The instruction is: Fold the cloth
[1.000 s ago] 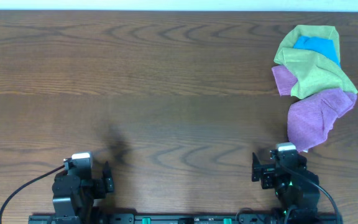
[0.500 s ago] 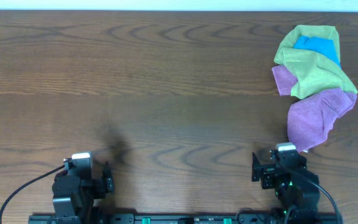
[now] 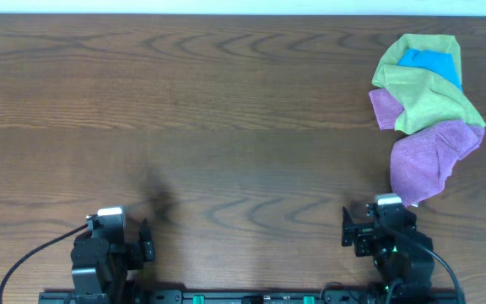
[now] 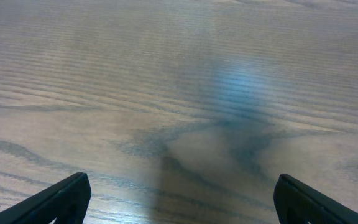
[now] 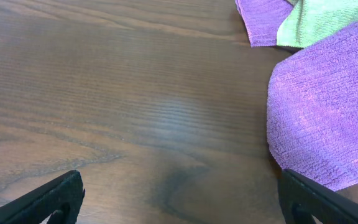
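Observation:
A pile of crumpled cloths lies at the table's far right: a purple cloth [image 3: 429, 160] in front, a green cloth [image 3: 424, 89] over it, and a blue cloth [image 3: 433, 61] on top at the back. The purple cloth [image 5: 328, 118] and a green edge [image 5: 316, 18] also show in the right wrist view. My right gripper [image 5: 179, 208] is open and empty, low over bare wood just short of the purple cloth's near edge. My left gripper [image 4: 179, 202] is open and empty over bare wood at the front left, far from the cloths.
The brown wooden table [image 3: 226, 127] spans the whole overhead view. Both arm bases sit at the front edge, the left arm [image 3: 104, 253] and the right arm [image 3: 391, 245].

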Action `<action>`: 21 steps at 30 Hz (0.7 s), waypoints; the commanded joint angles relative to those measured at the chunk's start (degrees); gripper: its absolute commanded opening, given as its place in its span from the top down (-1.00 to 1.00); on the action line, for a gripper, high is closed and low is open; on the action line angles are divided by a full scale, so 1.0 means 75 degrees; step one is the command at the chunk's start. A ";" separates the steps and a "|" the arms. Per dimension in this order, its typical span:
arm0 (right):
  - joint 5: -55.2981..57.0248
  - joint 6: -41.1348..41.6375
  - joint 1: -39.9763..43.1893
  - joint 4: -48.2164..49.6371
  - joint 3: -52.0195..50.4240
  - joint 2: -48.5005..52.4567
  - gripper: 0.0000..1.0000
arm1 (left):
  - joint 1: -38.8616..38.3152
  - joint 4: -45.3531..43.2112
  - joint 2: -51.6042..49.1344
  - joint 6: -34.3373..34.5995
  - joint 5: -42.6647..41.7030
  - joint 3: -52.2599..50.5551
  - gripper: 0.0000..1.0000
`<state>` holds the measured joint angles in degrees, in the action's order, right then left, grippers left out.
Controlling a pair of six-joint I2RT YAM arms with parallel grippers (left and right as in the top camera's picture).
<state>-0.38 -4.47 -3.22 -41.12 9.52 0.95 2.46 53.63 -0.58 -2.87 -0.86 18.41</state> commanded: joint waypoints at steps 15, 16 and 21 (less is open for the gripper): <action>0.0050 -0.0102 0.0076 -0.0020 -0.0055 -0.0085 -0.99 | -0.0032 0.0370 0.0050 -0.0134 0.0172 -0.0096 -0.90; 0.0050 -0.0102 0.0076 -0.0023 -0.0055 -0.0085 -0.98 | -0.0032 0.0370 0.0050 -0.0131 0.0172 -0.0096 -0.91; 0.0012 0.0423 0.0085 0.0029 -0.0044 -0.0082 -0.99 | -0.0032 0.0370 0.0047 -0.0134 0.0172 -0.0096 -0.91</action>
<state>-0.43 -4.08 -3.22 -40.95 9.52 0.95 2.46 53.63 -0.58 -2.87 -0.86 18.41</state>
